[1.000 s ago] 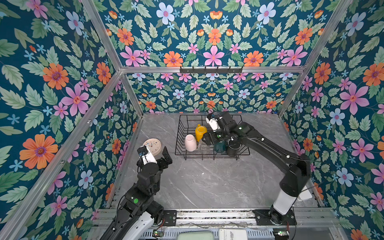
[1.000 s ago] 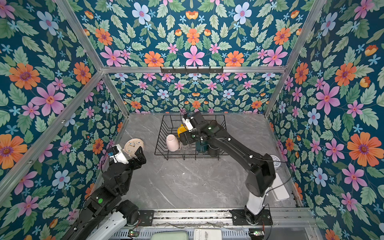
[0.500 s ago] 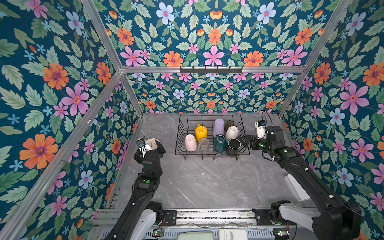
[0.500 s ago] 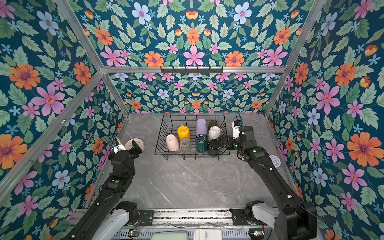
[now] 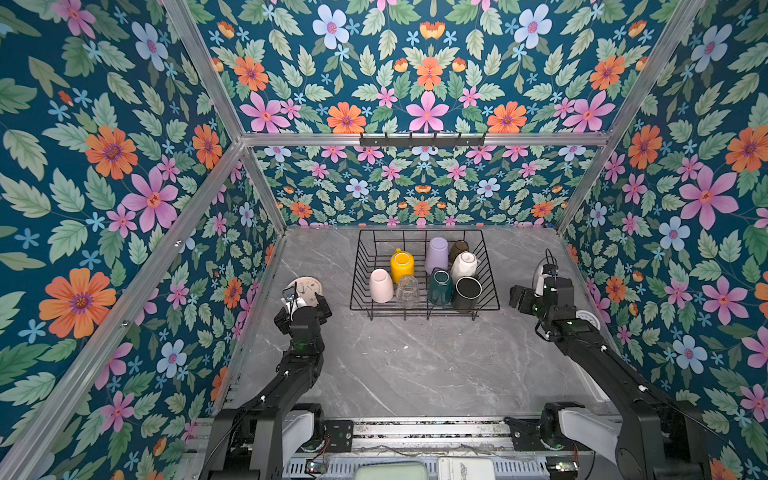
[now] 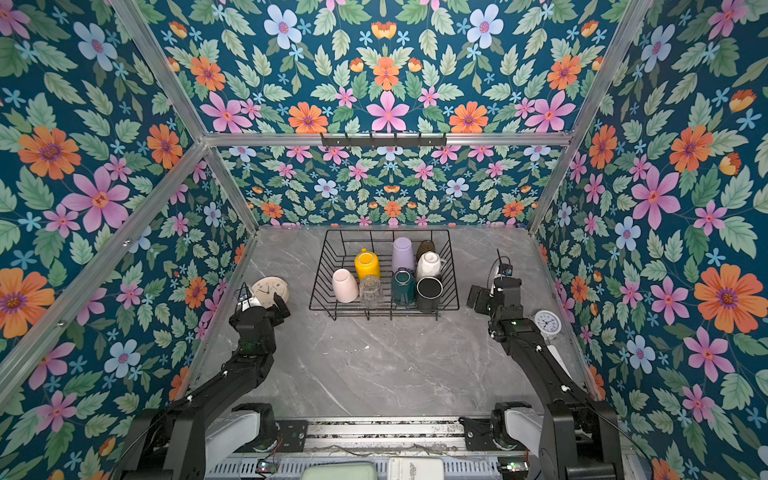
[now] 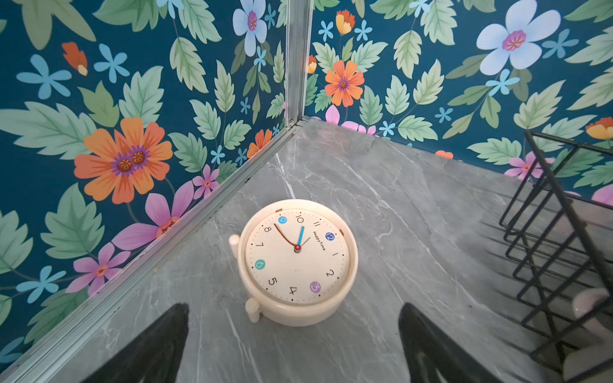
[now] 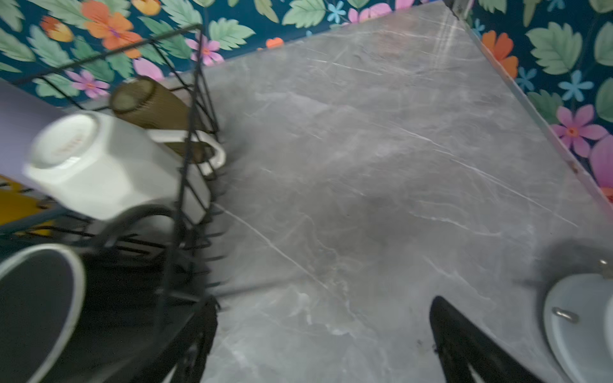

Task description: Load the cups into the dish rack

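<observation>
Grey marble tabletop: left gripper fingers spread, empty; right gripper spread, empty.

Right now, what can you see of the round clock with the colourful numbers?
The clock is round, with a thick cream-pink case that looks like plastic and two small peg feet. Its pale face has black numbers, coloured dots at 12, 3, 6 and 9, a blue hand and a thin red one. It lies flat on its back, face up, on the grey table near the flowered wall, left of the dish rack in a top view. Only the table touches it.
</observation>
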Controlling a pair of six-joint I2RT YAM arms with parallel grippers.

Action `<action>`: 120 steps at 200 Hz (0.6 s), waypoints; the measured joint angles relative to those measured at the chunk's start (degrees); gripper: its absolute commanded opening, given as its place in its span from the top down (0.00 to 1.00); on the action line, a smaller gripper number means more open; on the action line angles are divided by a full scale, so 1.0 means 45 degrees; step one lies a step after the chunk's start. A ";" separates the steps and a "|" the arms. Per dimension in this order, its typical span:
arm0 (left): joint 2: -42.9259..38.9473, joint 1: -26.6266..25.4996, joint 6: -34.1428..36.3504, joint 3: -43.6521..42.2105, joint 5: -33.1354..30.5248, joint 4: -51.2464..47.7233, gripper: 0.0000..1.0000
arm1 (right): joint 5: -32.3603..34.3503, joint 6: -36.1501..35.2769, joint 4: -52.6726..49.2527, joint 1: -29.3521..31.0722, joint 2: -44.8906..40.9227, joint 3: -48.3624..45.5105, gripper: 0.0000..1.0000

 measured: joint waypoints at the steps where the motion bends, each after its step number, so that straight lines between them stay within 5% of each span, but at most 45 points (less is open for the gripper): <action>1: 0.0039 0.0000 0.0005 -0.0005 -0.0010 0.0039 0.00 | 0.0024 -0.0019 0.0053 0.0000 0.0019 -0.0039 0.01; 120: 0.5518 -0.0631 0.2263 -0.0821 -0.0024 0.8296 0.00 | 0.0418 -0.2239 0.8534 -0.0049 0.3196 -0.2948 0.01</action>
